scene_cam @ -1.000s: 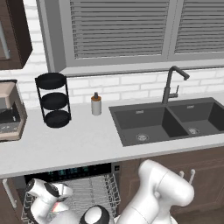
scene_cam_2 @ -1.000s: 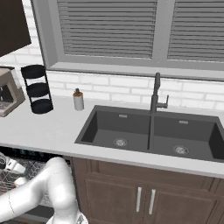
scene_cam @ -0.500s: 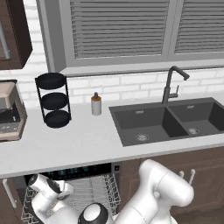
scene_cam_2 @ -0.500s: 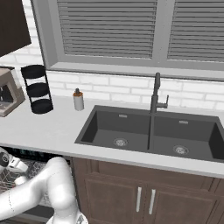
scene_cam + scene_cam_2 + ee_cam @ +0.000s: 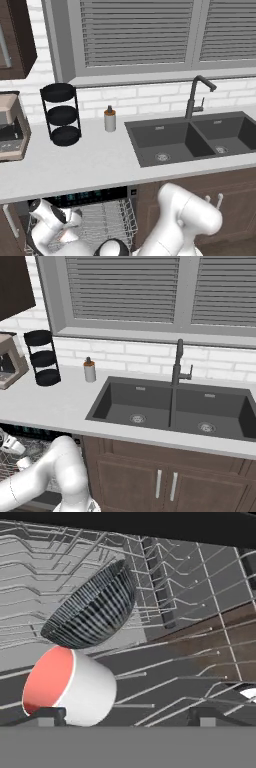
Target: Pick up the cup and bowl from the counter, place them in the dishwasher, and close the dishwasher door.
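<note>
Down on the left, the cup (image 5: 67,687) lies on its side in the rack (image 5: 165,577), red mouth facing out, and the bowl (image 5: 92,609) sits tipped on edge right against it, both already inside the dishwasher (image 5: 95,196). The gripper (image 5: 127,714) is spread wide, one fingertip beside the cup's rim, the other well off to the right, holding nothing. Here's the risk: pull out crooked and that near finger could clip the cup, roll it, and bring the leaning bowl down with it. The wire tines crowd close on every side, so a straight retreat looks like the only clean way out. Above, the worktop (image 5: 100,165) overhangs the opening, and the arm has to clear that edge. The door isn't shut yet; I can see the rack pulled out.
</note>
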